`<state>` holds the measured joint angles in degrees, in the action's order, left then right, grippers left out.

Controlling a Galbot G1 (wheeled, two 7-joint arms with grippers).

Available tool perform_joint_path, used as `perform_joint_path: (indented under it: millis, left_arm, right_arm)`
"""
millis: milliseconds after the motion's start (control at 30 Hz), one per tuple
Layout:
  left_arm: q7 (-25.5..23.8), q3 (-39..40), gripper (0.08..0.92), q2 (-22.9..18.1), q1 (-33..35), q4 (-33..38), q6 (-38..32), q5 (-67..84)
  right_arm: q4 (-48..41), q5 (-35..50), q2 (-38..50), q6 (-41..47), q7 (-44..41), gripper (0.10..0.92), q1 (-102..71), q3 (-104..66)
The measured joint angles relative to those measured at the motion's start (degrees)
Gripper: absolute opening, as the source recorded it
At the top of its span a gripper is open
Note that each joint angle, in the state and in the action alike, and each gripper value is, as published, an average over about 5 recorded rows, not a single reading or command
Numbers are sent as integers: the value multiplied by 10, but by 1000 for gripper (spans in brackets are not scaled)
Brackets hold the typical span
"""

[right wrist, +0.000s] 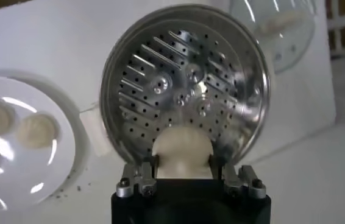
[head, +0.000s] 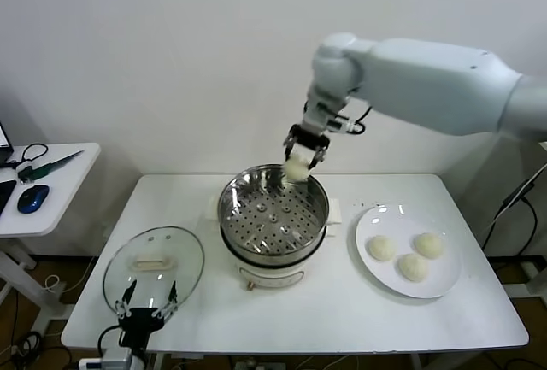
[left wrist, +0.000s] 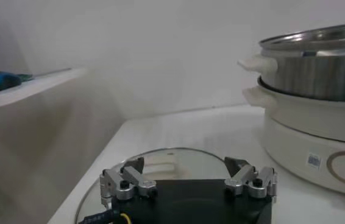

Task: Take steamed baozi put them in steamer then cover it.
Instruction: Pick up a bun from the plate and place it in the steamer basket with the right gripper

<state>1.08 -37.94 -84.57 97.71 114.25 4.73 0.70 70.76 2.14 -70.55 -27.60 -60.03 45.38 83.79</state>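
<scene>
Head view: baozi (head: 296, 168) between right hand (head: 305, 149) fingers.

No readable text is seen; a small code-like sticker is borne on the steamer (left wrist: 319, 137) base, but nothing on it can be made out.

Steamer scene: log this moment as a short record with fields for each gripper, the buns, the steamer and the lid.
right gripper: shut on a bun, above the far rim of the steamer
left gripper: open, idle at the table's near edge by the lid
steamer tray: no buns in it
plate: three buns, right of the steamer
lid: flat on the table, left of the steamer
</scene>
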Motion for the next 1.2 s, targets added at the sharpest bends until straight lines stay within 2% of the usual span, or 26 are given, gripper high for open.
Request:
perform_joint_path:
  millis: [400,800,900,1100,1200]
  left_arm:
    - [1,4,823,-2,-6,-6,-1,0]
    - [1,5,823,-3,-10,-9,1,1]
    - [2,4,823,-3,-9,-9,1,1]
    - [2,5,823,-4,-8,-7,2,0]
    - [2,5,823,-5,-7,-4,3,-2]
  right_arm:
    - [-112,-173,-50,-66,72,585,-126,-66]
    - [-199,-223,-90,-86,99,583,-188,-103]
    - [-207,-222,-93,-89,104,621,-192,-106]
    - [-208,-199,-90,-98,105,780,-181,-98]
    - [-203,-168,-82,-103,98,815,-156,-83]
